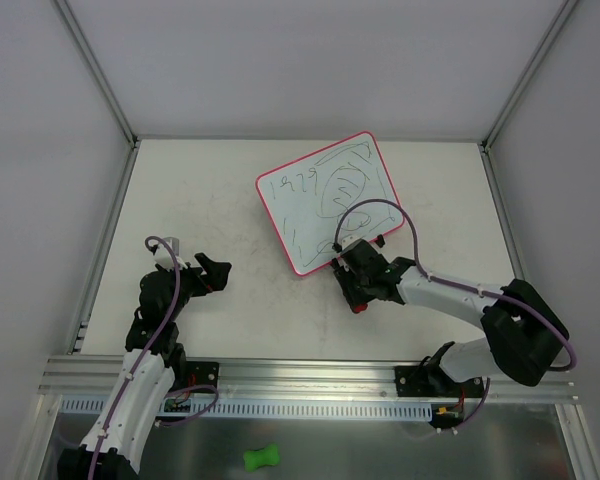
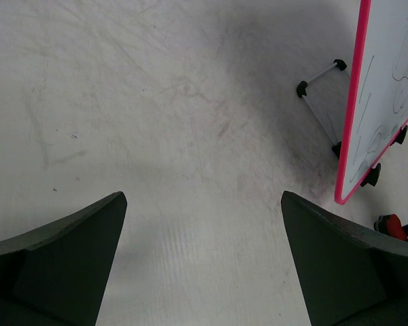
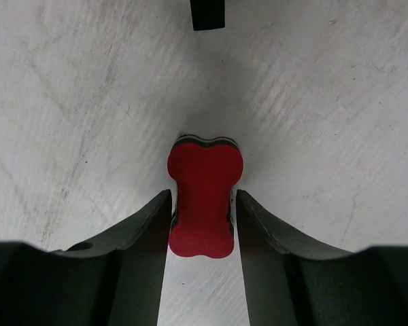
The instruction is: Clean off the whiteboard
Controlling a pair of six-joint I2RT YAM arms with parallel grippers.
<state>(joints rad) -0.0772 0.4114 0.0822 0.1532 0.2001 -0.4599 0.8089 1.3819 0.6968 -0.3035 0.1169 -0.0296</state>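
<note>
The whiteboard (image 1: 328,200) is propped up at a tilt on the tabletop (image 1: 200,200). It sits in the far half, a little right of the middle, and is turned askew so that one corner points at the far edge. Its pink-red frame is whole, and dark scribbles (image 1: 342,182) cover most of the white surface, with a few digits near the left corner. Two small black clips (image 1: 379,239) sit on the board's near edge.

The right gripper (image 1: 358,296) hangs low over the tabletop just off that near edge. In the right wrist view a red bone-shaped eraser (image 3: 202,204) lies on the tabletop between its fingers (image 3: 146,231), with the rounded far end sticking out past the tips. The right gripper (image 3: 204,195) has narrowed around the eraser, and the fingers stand against its two long sides. They seem to touch it on both sides, though the view is too tight to say how firmly they press. A black clip (image 3: 207,13) shows at the top of that view.

The left gripper (image 1: 218,270) hovers over the left half of the tabletop, well apart from the board. Its jaws are spread wide, with only bare tabletop between them (image 2: 202,198). From the left wrist, the board (image 2: 387,88) and the eraser (image 2: 391,224) show at the right.

A green bone-shaped piece (image 1: 263,458) lies on the metal shelf (image 1: 380,450) in front of the arm bases.
</note>
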